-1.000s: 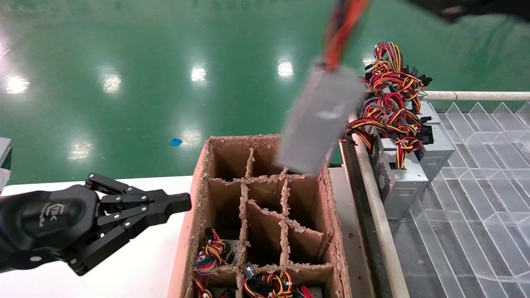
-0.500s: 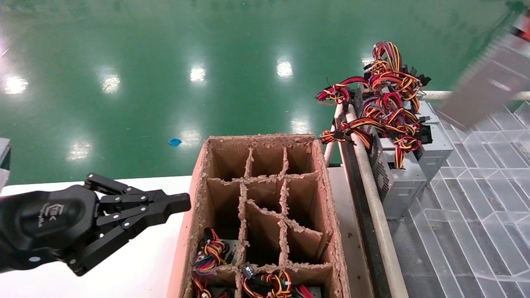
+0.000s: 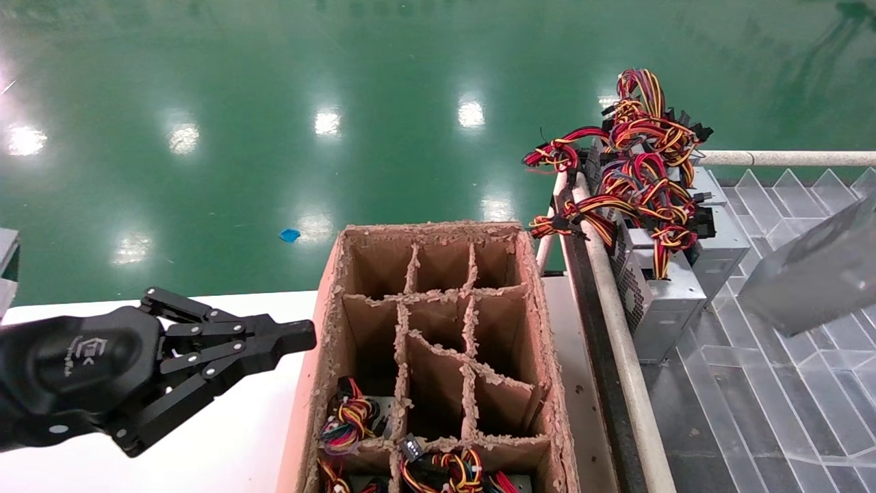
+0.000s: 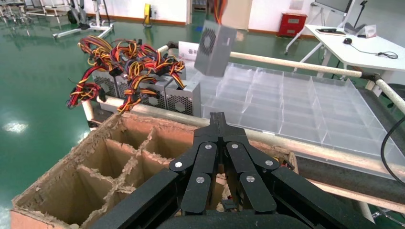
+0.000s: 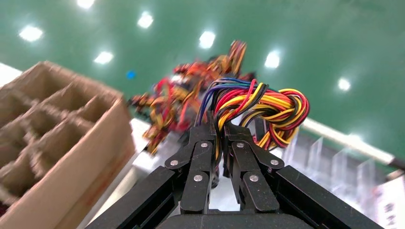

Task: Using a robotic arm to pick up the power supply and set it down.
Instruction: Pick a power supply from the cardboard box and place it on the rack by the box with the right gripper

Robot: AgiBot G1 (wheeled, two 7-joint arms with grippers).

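The power supply (image 3: 814, 277) hangs tilted in the air over the clear divider tray (image 3: 787, 383), at about three o'clock from the cardboard box (image 3: 328, 342). The right gripper (image 5: 219, 131) is clamped on its coloured wire bundle (image 5: 260, 107). Beyond, at nine o'clock from the box, the left gripper (image 3: 301, 335) sits over the white table (image 3: 226, 438), fingers pressed together on nothing.

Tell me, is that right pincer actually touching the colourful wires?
Touching. The right wrist view shows the right pincer shut on the power supply's wire bundle, wires pinched between its fingers.
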